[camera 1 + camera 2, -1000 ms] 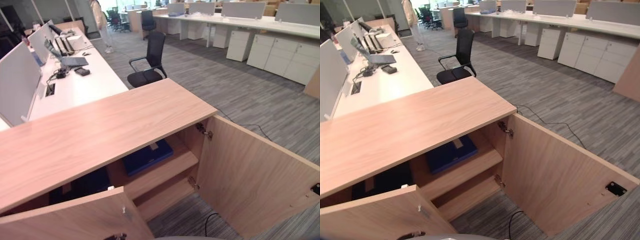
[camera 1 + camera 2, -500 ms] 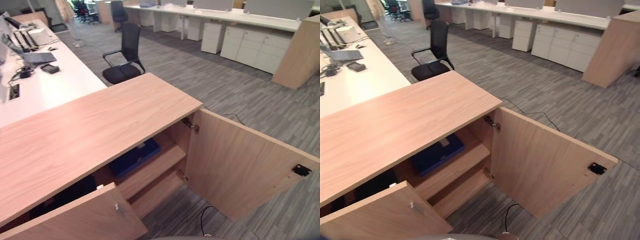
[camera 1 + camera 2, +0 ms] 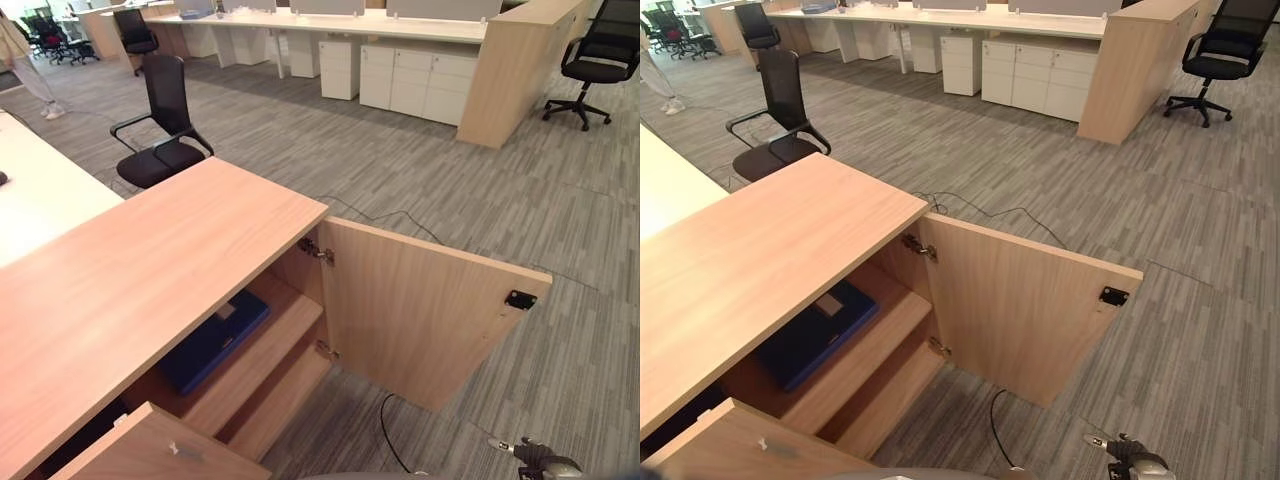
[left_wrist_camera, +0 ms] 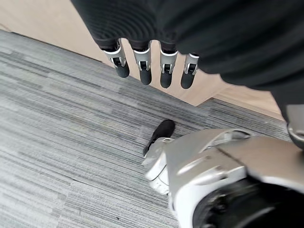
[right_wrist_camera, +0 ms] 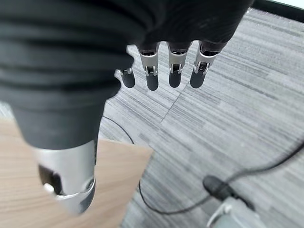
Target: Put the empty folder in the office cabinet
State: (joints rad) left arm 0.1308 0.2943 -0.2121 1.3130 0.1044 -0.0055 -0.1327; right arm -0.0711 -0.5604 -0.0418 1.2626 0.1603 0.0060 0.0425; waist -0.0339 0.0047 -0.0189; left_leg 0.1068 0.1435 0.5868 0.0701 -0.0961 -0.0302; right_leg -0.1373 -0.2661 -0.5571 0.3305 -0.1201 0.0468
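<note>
Left eye view: the office cabinet [image 3: 150, 290], of pale wood, stands with its right door [image 3: 420, 310] swung wide over the grey carpet [image 3: 540, 200]; the edge of its left door [image 3: 150, 450] shows at the lower margin. A dark blue folder [image 3: 215, 340] lies flat on the upper shelf [image 3: 270, 345] inside the cabinet, beneath the top panel, with a small pale label on its cover. A lower shelf [image 3: 285, 385] lies just under the upper one. A black office chair [image 3: 160, 125] stands beyond the cabinet's far end, near a white table [image 3: 40, 200]; white drawer units [image 3: 410, 75] and a second black chair [image 3: 595, 55] stand well apart across the carpet. Left wrist view: the left hand [image 4: 152, 61] hangs above the carpet, fingers straight and side by side, holding nothing. Right wrist view: the right hand [image 5: 171, 66] hangs likewise, fingers straight and empty, over the carpet beside the corner of a wooden door [image 5: 118, 185].
</note>
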